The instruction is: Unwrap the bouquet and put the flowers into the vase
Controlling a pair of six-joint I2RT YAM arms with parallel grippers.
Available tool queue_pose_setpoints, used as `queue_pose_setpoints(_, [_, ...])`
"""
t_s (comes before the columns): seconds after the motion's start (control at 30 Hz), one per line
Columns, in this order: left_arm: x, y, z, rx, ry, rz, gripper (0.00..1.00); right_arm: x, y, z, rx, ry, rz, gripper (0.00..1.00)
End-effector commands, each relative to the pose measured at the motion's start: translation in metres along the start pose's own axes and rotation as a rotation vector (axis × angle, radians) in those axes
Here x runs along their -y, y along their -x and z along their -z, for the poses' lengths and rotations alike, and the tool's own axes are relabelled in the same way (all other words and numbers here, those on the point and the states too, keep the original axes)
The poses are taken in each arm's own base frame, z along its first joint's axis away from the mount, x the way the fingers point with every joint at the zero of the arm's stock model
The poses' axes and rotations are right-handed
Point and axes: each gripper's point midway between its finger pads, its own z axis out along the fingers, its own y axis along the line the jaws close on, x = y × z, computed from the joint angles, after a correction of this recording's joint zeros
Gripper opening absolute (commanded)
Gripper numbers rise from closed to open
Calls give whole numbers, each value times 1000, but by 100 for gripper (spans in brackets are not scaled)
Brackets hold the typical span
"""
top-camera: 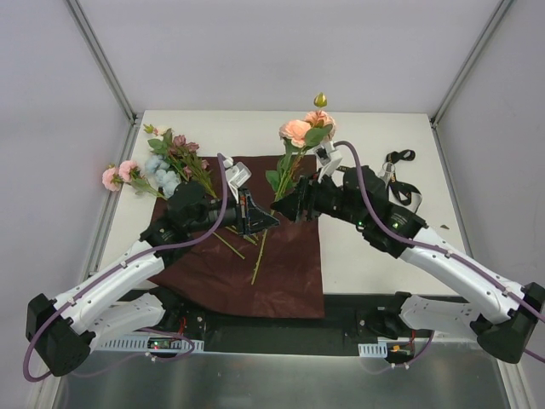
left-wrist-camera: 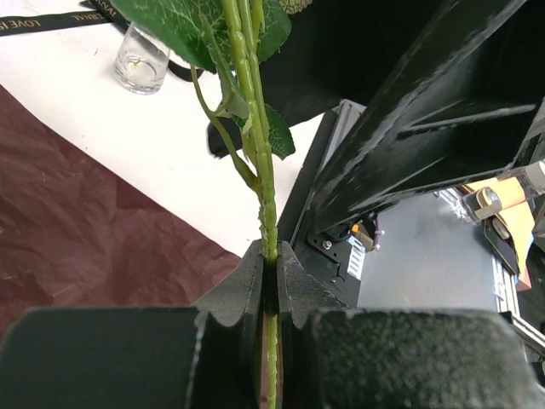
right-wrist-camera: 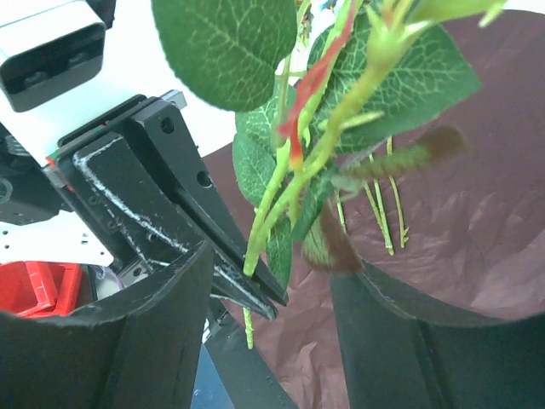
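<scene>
My left gripper (top-camera: 267, 221) (left-wrist-camera: 271, 256) is shut on the green stems (left-wrist-camera: 255, 128) of a small bunch of flowers. The bunch stands upright, with peach roses (top-camera: 298, 130) at its top. My right gripper (top-camera: 286, 204) (right-wrist-camera: 272, 341) is open, with one finger on either side of the same stems (right-wrist-camera: 274, 196), just above the left jaws and not touching the stems. The bouquet's dark red paper (top-camera: 281, 264) lies spread flat. More flowers (top-camera: 166, 162) lie at the back left. The clear glass vase (left-wrist-camera: 140, 60) stands upright on the white table.
The black ribbon (top-camera: 400, 183) (left-wrist-camera: 51, 21) lies on the table at the back right, close to the vase. A few loose stems (top-camera: 255, 251) rest on the paper below the grippers. Both arms meet over the paper's far half.
</scene>
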Motion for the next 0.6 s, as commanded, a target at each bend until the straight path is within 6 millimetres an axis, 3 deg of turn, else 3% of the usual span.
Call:
queue_pose_setpoints(0.0, [17,14,0,47,-69,-71,0,-24,30,-4,85,64,19,58])
queue_pose_setpoints(0.13, [18,12,-1,40,-70,-66,0,-27,32,-8,90,78,20,49])
queue_pose_setpoints(0.23, [15,13,-2,41,-59,-62,0,-26,34,-8,100,68,32,24])
queue_pose_setpoints(0.27, [16,13,-2,39,-60,-60,0,-24,36,-5,107,57,40,9])
queue_pose_setpoints(0.3, [17,15,-2,42,-60,-63,3,-22,38,-4,115,47,49,3])
queue_pose_setpoints(0.4, [11,21,1,56,-6,-84,28,-13,54,7,155,6,86,1])
queue_pose_setpoints(0.43, [9,23,2,61,14,-91,42,-10,60,12,167,-3,95,1])
queue_pose_setpoints(0.57, [-3,35,19,112,148,-120,75,12,94,50,228,-110,161,1])
